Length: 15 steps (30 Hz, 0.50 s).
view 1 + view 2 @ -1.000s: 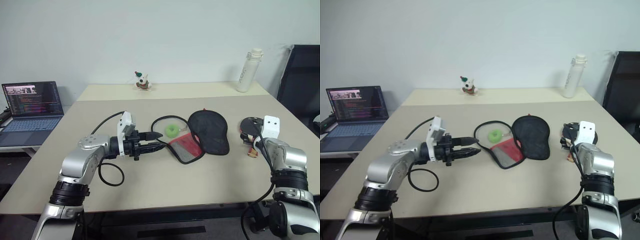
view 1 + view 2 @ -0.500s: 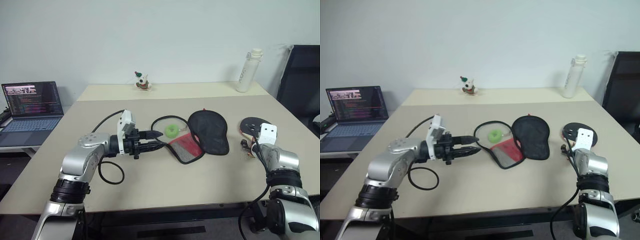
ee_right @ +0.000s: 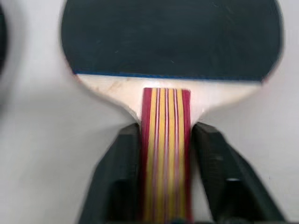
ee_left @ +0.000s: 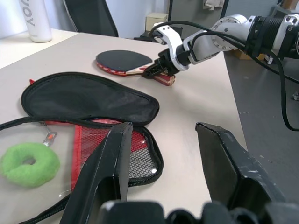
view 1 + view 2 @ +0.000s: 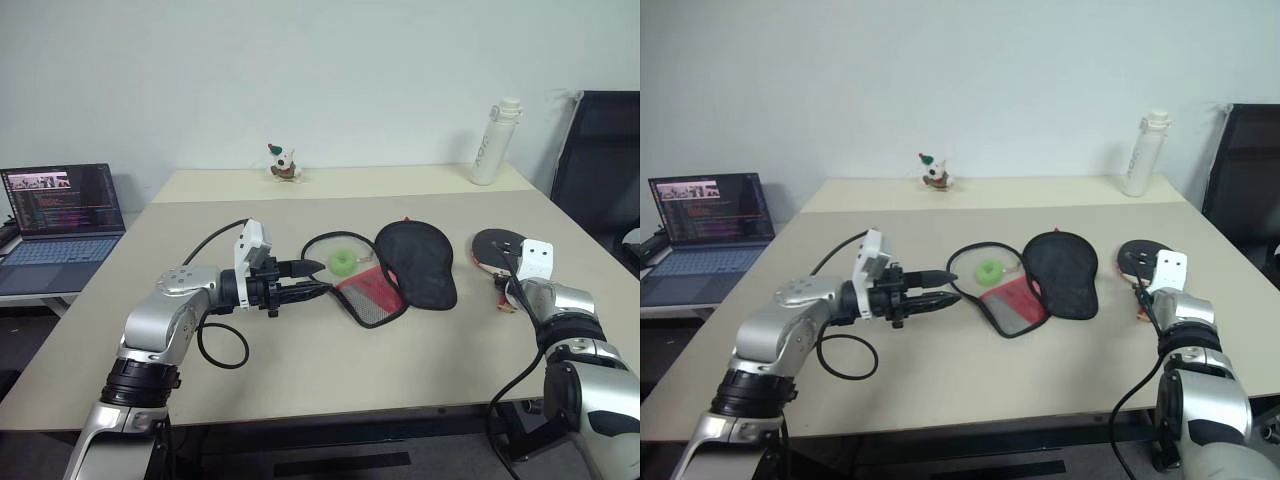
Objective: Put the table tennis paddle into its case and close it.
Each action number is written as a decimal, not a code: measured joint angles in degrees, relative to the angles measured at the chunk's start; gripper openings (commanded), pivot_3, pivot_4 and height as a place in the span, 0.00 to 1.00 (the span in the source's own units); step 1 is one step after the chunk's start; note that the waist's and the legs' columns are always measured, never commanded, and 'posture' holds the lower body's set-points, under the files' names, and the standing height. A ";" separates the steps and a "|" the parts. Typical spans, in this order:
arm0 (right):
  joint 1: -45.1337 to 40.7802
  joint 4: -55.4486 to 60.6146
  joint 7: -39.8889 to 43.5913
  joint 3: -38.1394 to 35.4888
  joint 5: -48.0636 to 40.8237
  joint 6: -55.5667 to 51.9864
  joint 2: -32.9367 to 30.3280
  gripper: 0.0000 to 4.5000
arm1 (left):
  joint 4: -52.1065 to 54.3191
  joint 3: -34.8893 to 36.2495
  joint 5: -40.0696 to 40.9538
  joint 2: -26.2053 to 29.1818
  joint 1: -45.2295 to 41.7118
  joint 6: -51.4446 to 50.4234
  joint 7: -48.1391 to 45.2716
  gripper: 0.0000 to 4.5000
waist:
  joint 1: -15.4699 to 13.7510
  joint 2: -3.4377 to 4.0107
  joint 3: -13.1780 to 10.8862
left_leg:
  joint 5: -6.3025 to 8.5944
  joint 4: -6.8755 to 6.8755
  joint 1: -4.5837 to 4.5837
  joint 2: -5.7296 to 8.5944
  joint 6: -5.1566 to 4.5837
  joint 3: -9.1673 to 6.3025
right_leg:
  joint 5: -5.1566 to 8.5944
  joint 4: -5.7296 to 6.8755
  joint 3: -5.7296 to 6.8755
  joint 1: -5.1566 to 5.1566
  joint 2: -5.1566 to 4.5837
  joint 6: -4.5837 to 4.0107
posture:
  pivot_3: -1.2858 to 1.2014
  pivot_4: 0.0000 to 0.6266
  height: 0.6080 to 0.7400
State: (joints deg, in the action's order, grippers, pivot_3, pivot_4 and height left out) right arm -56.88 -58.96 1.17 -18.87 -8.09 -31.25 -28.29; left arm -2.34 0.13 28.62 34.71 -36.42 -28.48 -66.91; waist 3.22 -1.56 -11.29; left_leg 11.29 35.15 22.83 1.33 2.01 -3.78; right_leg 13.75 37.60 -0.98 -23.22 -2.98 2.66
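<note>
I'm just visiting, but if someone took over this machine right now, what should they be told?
Right pincer: closed on the handle of the table tennis paddle, which lies on the table at the right.
Left pincer: open, holding nothing, beside the case.
The case lies unzipped mid-table.
Done: paddle gripped.
Left: lift it, slide it into the case, zip shut.

Black-faced paddle [image 3: 172, 37], red-and-yellow striped handle; black-and-red case [image 5: 400, 272].

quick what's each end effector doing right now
Left end effector: open, holding nothing, beside the open case.
Right end effector: closed on the paddle handle, paddle lying on the table.
</note>
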 measured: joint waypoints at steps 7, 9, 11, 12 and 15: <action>1.68 5.20 0.33 0.52 -0.10 -0.26 0.99 0.24 | 0.56 0.05 -0.03 0.48 1.05 -0.01 0.08 0.53 | 0.00 0.03 -0.04 | -0.01 0.00 0.08 -0.02 -0.01 0.01 | -0.04 -0.01 -0.03 -0.10 -0.03 0.06 | 0.52 0.24 1.00; 2.73 12.56 0.92 0.90 -0.91 -3.55 2.43 0.24 | 0.88 0.07 -0.02 0.63 1.29 -0.09 0.16 0.53 | 0.26 0.09 -0.08 | 0.00 -0.11 0.14 -0.04 -0.01 0.09 | -0.04 0.06 -0.09 -0.28 -0.03 0.04 | 0.52 0.24 1.00; 4.13 21.77 1.10 0.97 -2.41 -7.90 3.91 0.24 | 1.57 0.07 0.00 0.66 1.52 -0.14 0.23 0.53 | 0.39 0.10 -0.08 | 0.00 -0.18 0.15 -0.06 0.00 0.04 | -0.07 0.10 -0.04 -0.33 -0.02 -0.02 | 0.52 0.24 1.00; 4.78 26.69 0.98 0.97 -3.18 -10.43 4.91 0.24 | 1.77 0.10 0.01 0.81 1.73 -0.16 0.29 0.53 | 0.38 0.10 -0.08 | 0.00 -0.22 0.14 -0.07 0.00 0.00 | -0.06 0.12 -0.01 -0.35 -0.01 -0.06 | 0.52 0.24 1.00; 6.26 38.69 -0.04 0.96 -5.73 -17.39 8.74 0.24 | 1.85 0.09 0.02 0.93 2.39 -0.27 0.62 0.53 | 0.30 0.10 -0.08 | 0.00 -0.24 0.14 -0.09 0.00 -0.10 | -0.03 0.16 0.07 -0.35 0.02 -0.11 | 0.52 0.24 1.00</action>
State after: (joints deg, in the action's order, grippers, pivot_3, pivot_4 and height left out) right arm -50.62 -20.27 1.13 -17.91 -13.81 -48.64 -19.54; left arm -0.49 0.23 28.64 35.63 -34.03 -28.75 -66.29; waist 3.52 -1.46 -11.36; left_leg 11.29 34.91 22.96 1.24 2.01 -3.88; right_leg 13.72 37.76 -0.91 -23.57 -2.96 2.55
